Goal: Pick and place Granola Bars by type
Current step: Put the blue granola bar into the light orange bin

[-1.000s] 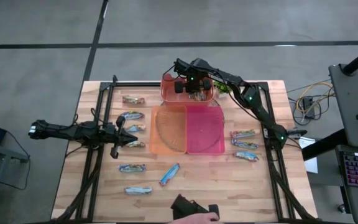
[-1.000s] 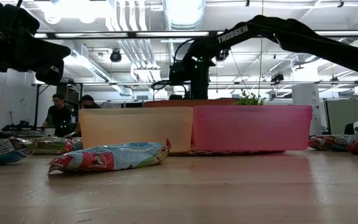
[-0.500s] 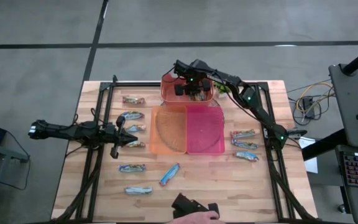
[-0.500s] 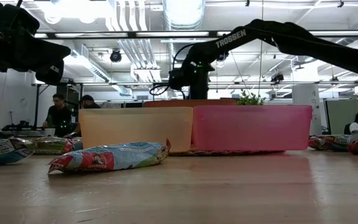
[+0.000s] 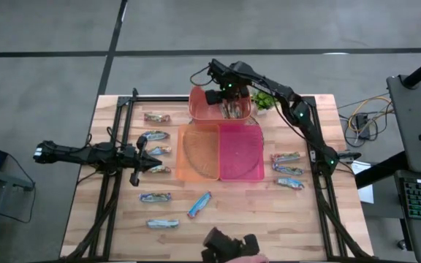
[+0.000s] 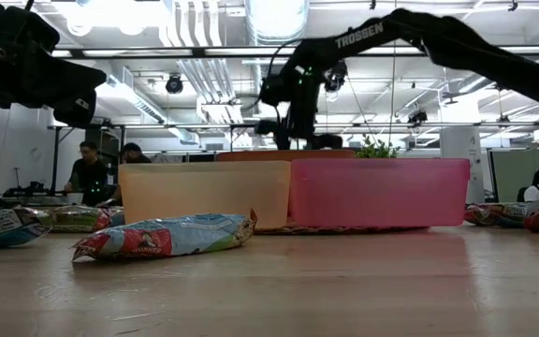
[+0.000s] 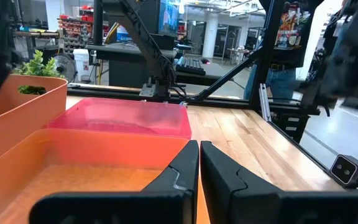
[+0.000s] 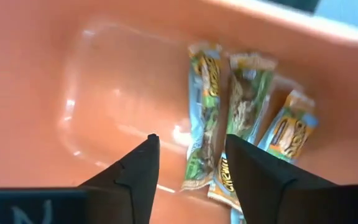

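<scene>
right end effector (image 8: 188,163) open over green-gold granola bars (image 8: 229,127) in bin.

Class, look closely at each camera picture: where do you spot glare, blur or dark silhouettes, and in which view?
Low view: bright ceiling lights turn the arms to dark silhouettes, and the nearest bar looks soft. Left wrist view: a blurred dark shape fills the right edge. Right wrist view: glare shines off the bin floor beside the sharp bars, with the right end effector open above them.
</scene>
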